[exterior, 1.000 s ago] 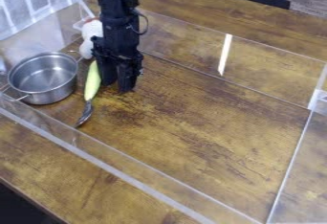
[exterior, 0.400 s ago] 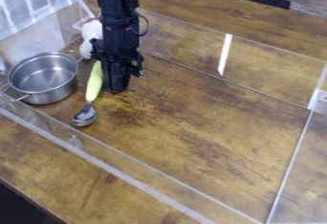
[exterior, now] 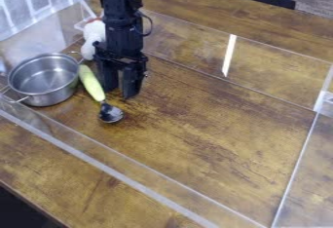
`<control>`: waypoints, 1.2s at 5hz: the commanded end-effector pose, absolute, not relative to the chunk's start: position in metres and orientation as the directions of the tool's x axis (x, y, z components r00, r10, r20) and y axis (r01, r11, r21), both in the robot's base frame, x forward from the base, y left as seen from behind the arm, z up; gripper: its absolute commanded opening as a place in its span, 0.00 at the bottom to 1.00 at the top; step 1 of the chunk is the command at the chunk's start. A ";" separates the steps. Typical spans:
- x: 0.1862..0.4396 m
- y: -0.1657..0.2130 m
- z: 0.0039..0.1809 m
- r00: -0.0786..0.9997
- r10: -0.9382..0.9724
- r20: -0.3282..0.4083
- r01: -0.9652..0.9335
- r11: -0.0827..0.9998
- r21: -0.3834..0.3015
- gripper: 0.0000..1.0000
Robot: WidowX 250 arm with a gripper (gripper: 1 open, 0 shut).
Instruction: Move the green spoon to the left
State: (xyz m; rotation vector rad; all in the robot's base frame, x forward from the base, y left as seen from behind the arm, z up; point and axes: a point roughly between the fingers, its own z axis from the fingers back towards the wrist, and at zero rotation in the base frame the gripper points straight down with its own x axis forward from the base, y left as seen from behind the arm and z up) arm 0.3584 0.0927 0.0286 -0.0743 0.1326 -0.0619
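The green spoon [exterior: 92, 83] lies flat on the wooden table, its yellow-green handle slanting from beside the pot down to its small silver bowl [exterior: 112, 114]. My black gripper [exterior: 125, 86] points straight down just right of the handle, its tips close to the table. The fingers [exterior: 135, 80] stand apart and nothing is held between them. The left finger is right beside the handle; I cannot tell whether it touches it.
A round steel pot [exterior: 43, 79] stands at the left, right next to the spoon's handle end. A white-and-red object [exterior: 92, 37] sits behind the arm. Clear acrylic walls [exterior: 232, 55] ring the work area.
The gripper shut briefly and has opened again. The spoon has swung: its silver bowl slid to the right and now lies below the gripper, while the handle end stays near the pot.
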 end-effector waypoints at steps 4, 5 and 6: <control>0.366 0.093 0.050 0.995 -0.041 -0.090 0.033 0.995 -0.093 0.00; 0.366 0.093 0.048 0.995 -0.041 -0.094 0.032 0.995 -0.090 0.00; 0.364 0.092 0.053 0.995 -0.033 -0.098 0.023 0.995 -0.101 1.00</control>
